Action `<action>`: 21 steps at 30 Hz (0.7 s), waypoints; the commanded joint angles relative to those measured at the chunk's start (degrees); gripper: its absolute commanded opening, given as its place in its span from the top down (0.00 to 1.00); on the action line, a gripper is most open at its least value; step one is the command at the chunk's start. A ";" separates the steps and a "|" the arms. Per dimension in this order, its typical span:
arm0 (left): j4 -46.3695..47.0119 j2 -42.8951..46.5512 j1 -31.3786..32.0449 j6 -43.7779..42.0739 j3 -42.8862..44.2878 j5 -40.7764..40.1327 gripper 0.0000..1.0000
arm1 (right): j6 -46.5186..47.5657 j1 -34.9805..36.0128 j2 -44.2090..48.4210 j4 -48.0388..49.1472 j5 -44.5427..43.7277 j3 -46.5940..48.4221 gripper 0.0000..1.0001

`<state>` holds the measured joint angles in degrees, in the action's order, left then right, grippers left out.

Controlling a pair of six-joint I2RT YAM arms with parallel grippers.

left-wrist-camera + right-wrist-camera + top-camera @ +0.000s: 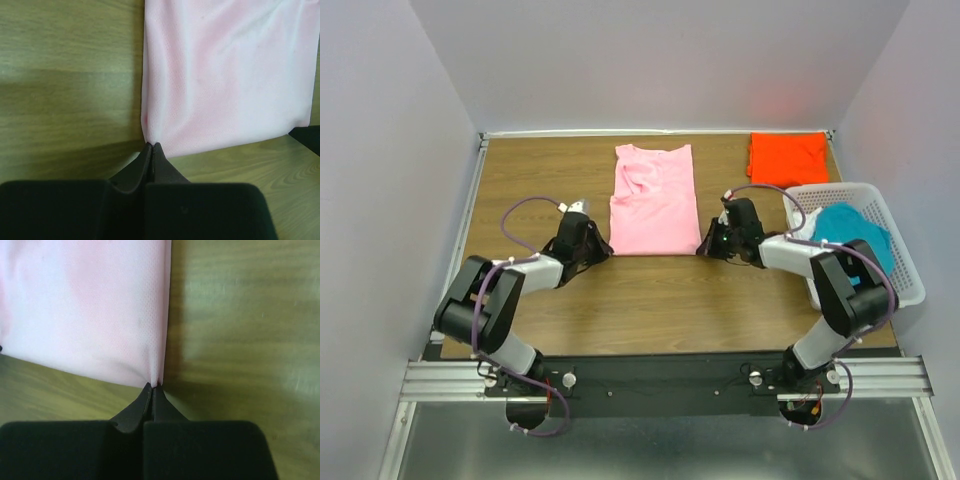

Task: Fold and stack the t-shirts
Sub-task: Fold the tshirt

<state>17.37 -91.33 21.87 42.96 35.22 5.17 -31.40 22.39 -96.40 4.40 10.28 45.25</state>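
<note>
Gripping the two near corners of the pink shirt (653, 200), both arms met the cloth at its near hem. The left gripper (152, 148) had its jaws pressed together on the near-left corner, the cloth puckering into the tips. The right gripper (153, 388) was closed in the same way on the near-right corner. The shirt lay flat on the table (540, 180), about midway between left and right, and extended from the jaws toward the far edge. Its long axis ran near to far, with the neckline at the far end and the hem at the near end. Each arm was equally close to its own corner, so neither was favoured.

Judged from this arrangement, the coming move was a fold carrying the near hem over toward the far end. Both grippers would need to travel together along that axis to keep the hem straight. The shirt appeared as a narrow rectangle, its sleeves seemingly tucked in, with creases near the neckline and smoother cloth near the hem.

The orange shirt (787, 157) lay folded at the far right corner, well apart. The teal shirt (855, 232) lay bunched in the basket (910, 290) at the right edge, not yet folded.
</note>
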 commanded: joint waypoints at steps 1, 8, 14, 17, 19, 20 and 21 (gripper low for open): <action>-1.98 8.33 0.28 0.28 -4.19 -2.01 1.00 | 2.12 0.55 7.27 -2.99 4.38 -3.50 0.99; -7.07 27.32 2.48 3.27 -12.36 -4.72 1.00 | 3.01 4.67 20.54 -15.11 9.49 -5.79 0.99; -15.33 48.21 3.44 5.55 -15.10 -7.10 1.00 | 0.99 7.40 33.37 -22.41 13.69 -6.50 0.99; -18.58 56.84 3.62 5.73 -14.40 -8.68 1.00 | 0.98 7.49 37.76 -24.17 15.11 -6.23 0.99; -21.74 59.85 3.62 5.82 -13.17 -9.82 1.00 | 1.34 7.67 39.26 -25.14 15.99 -5.79 0.99; -23.59 61.87 3.71 5.82 -12.38 -10.96 1.00 | 1.51 7.67 40.40 -25.93 16.69 -5.27 0.99; -24.39 62.67 3.71 5.82 -11.94 -11.49 1.00 | 1.51 7.67 40.76 -26.20 17.13 -5.09 0.99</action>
<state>-0.16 -32.36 25.47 48.18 21.21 -1.13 -30.00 29.67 -57.82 -16.58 23.59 39.64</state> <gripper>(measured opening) 0.006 0.009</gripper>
